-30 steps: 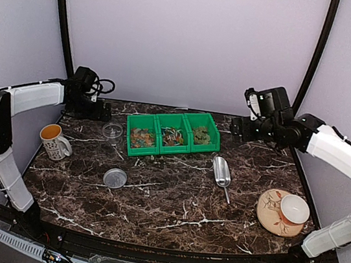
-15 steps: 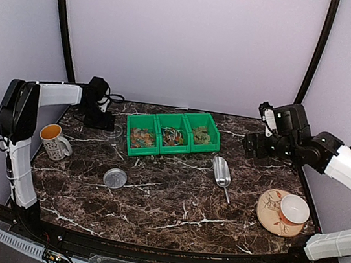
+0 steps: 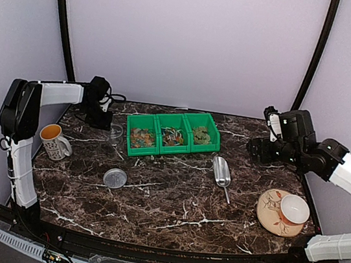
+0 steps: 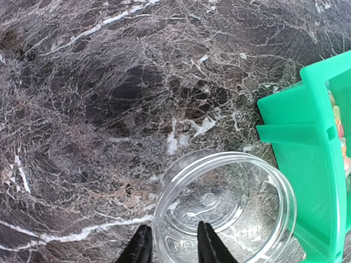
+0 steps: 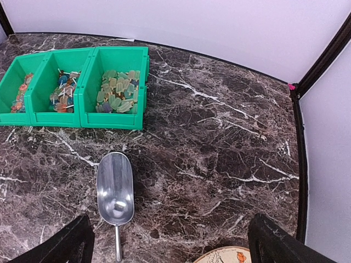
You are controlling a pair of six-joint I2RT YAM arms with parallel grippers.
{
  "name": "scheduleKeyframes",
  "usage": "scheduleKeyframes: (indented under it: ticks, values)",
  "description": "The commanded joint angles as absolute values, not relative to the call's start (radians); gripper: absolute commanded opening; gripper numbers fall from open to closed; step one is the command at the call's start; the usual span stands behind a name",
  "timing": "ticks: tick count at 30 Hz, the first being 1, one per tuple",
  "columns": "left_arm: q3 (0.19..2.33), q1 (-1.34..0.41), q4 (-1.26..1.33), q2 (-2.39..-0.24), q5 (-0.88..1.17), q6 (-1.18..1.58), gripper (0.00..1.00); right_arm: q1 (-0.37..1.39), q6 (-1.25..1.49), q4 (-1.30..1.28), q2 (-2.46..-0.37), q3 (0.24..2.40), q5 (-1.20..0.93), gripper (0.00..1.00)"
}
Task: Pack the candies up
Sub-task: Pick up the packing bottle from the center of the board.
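The candies point(image 3: 142, 138) lie in a green three-compartment bin point(image 3: 164, 118) at the back of the table; in the right wrist view these candies point(image 5: 118, 90) fill all three compartments. A clear plastic container point(image 4: 225, 208) stands upright just left of the bin point(image 4: 307, 175). My left gripper point(image 4: 173, 246) is astride its near wall, one finger outside and one inside, narrowly open, the inner finger off the wall. My right gripper point(image 5: 170, 244) hangs wide open above the table, right of an empty metal scoop point(image 5: 115, 189).
A white mug point(image 3: 53, 140) with an orange inside stands at the left edge. A clear round lid point(image 3: 115, 178) lies in front of the container point(image 3: 112, 132). At the front right a patterned plate point(image 3: 267, 213) carries a white bowl point(image 3: 295, 208).
My left arm came down to the clear container and its jaws narrowed around the wall. My right arm drew back to the right.
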State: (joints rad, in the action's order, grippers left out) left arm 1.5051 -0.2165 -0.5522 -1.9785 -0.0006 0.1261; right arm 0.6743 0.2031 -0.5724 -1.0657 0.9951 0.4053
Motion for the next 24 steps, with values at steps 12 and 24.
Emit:
scheduleKeyframes:
  ticks: [12,24]
  values:
    - [1.529,-0.22,-0.601,-1.974,-0.026,0.123,0.11,0.681,0.207,-0.546,-1.065,0.983,0.414,0.98]
    - [1.527,-0.22,-0.622,-1.936,-0.051,0.142,0.0,0.681,0.204,-0.544,-1.08,0.986,0.408,0.98]
